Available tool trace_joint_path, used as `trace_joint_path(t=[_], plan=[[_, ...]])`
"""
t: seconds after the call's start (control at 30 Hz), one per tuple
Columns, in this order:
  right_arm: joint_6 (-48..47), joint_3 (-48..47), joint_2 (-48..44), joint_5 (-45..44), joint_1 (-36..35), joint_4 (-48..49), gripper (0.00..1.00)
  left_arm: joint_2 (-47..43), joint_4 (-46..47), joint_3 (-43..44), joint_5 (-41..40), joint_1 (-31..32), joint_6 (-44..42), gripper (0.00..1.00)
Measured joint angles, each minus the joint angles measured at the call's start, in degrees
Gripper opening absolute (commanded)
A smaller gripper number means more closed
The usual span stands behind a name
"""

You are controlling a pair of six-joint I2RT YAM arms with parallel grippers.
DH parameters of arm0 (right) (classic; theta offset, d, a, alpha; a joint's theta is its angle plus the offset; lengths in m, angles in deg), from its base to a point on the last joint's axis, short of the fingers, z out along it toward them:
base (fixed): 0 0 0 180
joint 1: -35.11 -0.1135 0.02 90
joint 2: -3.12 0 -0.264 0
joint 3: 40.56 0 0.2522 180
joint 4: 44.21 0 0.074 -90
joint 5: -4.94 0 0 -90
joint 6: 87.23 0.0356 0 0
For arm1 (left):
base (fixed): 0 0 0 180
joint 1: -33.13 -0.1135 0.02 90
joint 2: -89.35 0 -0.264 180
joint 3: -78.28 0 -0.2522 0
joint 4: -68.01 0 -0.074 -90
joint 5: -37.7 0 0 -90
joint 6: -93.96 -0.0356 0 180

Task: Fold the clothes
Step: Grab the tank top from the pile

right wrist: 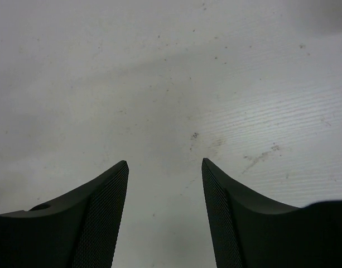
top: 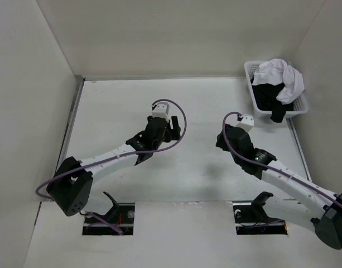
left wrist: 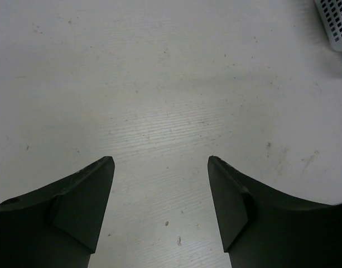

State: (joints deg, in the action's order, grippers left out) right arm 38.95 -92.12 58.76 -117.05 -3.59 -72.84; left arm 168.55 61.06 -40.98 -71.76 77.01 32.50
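Plainly, white clothes top the basket.

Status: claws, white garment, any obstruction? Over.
Left claw open, empty. Right claw open, empty. Wrinkled white thin-fabric garment heaped in white plastic lattice basket, atop black garments, far right corner. No obstruction seen.

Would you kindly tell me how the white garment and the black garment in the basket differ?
The white garment lies on top, draping over the right rim of the basket; the black garment sits beneath it, spilling over the near rim. Both are crumpled and unfolded in the same basket.
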Motion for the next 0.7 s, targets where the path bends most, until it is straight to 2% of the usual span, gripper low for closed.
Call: trace_joint_path(t=[0.13,0.2,0.27,0.33,0.4,0.43,0.47,0.53,0.57,0.7], plan=[[-1.27,-0.44,1.33,1.36,0.50,2.19,0.21,-0.09,3.41,-2.95,2.40,-0.81,0.44,0.68],[-1.75,-1.22,2.01,2.49,1.40,3.23,0.11,-0.11,4.55,-4.42,3.23,-1.09,0.50,0.66],[-2.12,-2.29,2.82,3.58,2.73,4.17,0.05,-0.11,5.51,-5.42,3.67,-1.09,0.55,0.60],[-2.60,-3.85,4.15,4.66,4.74,5.22,0.03,-0.11,6.51,-5.99,4.09,-0.92,0.59,0.46],[-3.39,-6.86,6.80,5.95,8.09,5.60,0.03,-0.11,7.82,-6.23,4.46,-0.68,0.74,0.25],[-4.00,-9.20,8.81,6.58,10.40,5.77,0.03,-0.11,8.79,-6.45,4.63,-0.52,0.61,0.17],[-4.61,-11.67,10.93,7.04,12.68,6.05,0.04,-0.11,9.49,-6.64,4.72,-0.33,0.66,0.15],[-6.12,-18.75,16.68,7.76,18.29,6.64,0.07,-0.11,10.54,-6.95,4.94,-0.07,0.59,0.16],[-6.67,-22.18,19.54,8.00,20.87,6.97,0.08,-0.11,10.88,-7.04,4.96,0.04,0.57,0.19],[-8.81,-39.26,33.75,8.37,31.21,8.44,0.20,-0.11,11.91,-7.87,5.18,0.02,0.72,0.43]])
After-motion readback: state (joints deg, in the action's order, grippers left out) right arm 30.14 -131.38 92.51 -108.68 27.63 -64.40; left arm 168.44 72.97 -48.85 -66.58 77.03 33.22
